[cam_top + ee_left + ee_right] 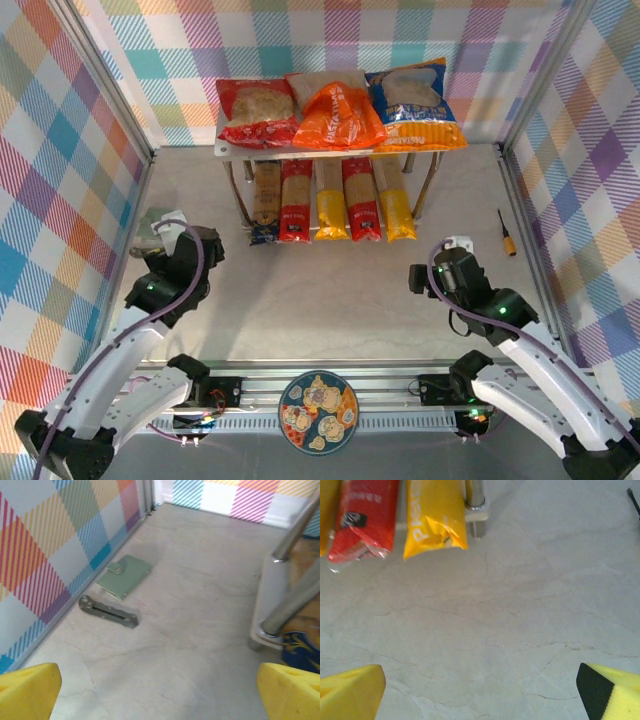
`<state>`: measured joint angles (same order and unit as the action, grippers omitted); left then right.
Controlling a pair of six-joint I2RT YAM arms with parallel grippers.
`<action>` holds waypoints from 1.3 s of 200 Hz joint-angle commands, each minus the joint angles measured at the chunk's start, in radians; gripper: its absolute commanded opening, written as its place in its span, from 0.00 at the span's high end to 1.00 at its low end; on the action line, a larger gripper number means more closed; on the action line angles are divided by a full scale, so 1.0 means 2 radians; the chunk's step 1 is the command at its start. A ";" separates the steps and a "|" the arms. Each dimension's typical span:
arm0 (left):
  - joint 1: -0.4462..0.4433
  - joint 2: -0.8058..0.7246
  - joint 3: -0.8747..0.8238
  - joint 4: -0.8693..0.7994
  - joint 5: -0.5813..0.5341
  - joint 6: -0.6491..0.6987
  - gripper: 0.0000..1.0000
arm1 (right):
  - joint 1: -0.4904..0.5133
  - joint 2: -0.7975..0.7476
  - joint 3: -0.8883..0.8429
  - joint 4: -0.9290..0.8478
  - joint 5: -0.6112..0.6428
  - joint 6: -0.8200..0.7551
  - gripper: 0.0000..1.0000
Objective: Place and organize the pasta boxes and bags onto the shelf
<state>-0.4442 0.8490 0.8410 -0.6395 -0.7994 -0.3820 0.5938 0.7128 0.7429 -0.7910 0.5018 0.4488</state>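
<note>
On the shelf (pixel 340 153) at the back lie three bags side by side: red (pixel 257 112), orange (pixel 338 115) and blue (pixel 414 105). Under it lie the pasta boxes in a row: tan (pixel 266 198), red (pixel 296 200), yellow (pixel 331 205), red (pixel 360 198), yellow (pixel 396 205). My left gripper (pixel 159 695) is open over bare table left of the shelf, its yellow fingertips (pixel 30 687) wide apart. My right gripper (pixel 480 695) is open too, empty, short of the red pack (pixel 362 517) and yellow pack (pixel 432 515).
A green wallet (pixel 124 576) and a grey flat tool (pixel 107 611) lie by the left wall. An orange-handled screwdriver (pixel 507 232) lies near the right wall. A patterned plate (pixel 318 412) sits on the front rail. A shelf leg (pixel 295 595) stands close on the left gripper's right.
</note>
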 commanded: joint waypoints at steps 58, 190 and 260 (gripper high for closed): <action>0.034 0.212 -0.114 0.366 -0.025 0.152 0.00 | -0.032 0.050 -0.025 0.087 -0.014 0.003 0.01; 0.075 0.354 -0.210 0.766 0.076 0.259 0.00 | -0.137 0.113 -0.032 0.173 -0.062 -0.046 0.01; 0.094 0.337 -0.292 0.885 0.209 0.274 0.00 | -0.205 0.165 -0.034 0.267 -0.142 -0.085 0.01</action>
<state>-0.2657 1.5364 0.3080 0.9493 -0.5056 0.1390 0.2203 1.0122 0.6823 -0.3729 0.3210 0.3302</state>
